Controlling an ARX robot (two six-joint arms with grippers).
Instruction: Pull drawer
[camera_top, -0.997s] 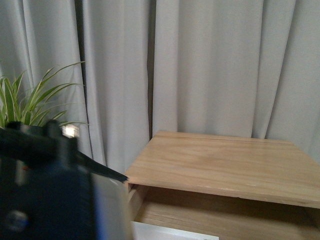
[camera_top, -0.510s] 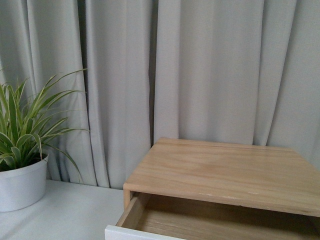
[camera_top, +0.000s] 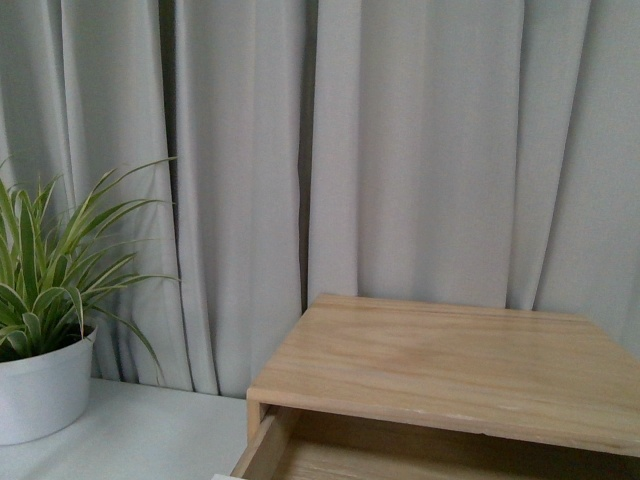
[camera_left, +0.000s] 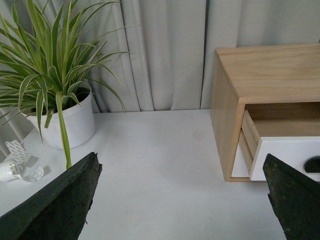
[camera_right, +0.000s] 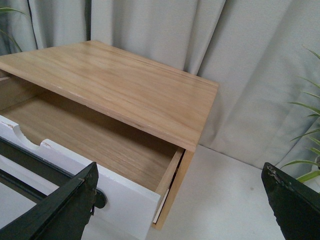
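Observation:
The drawer (camera_right: 125, 205) stands pulled out of the light wood casing (camera_right: 115, 85), its wooden inside showing bare. Its white front has a half-round cutout and a long black bar handle (camera_right: 25, 156). My right gripper (camera_right: 179, 170) is open above the drawer's end corner and holds nothing. One of its fingers (camera_right: 65, 210) lies over the white front, near the handle's end. From the left wrist the drawer (camera_left: 290, 155) juts out of the casing (camera_left: 270, 70). My left gripper (camera_left: 180, 160) is open over the white table, off to the casing's side. In the front view only the drawer's wood side (camera_top: 262, 452) shows, and no gripper.
A spider plant in a white pot (camera_left: 70, 125) stands on the white table (camera_left: 160, 165) beside the casing, also in the front view (camera_top: 40, 390). A curled white strip (camera_left: 17, 162) lies near the pot. Grey curtains (camera_top: 400, 150) hang close behind.
A dark arm that filled the front view's lower left a second ago has left it, uncovering the plant. The drawer's white front edge has dropped below that view's bottom.

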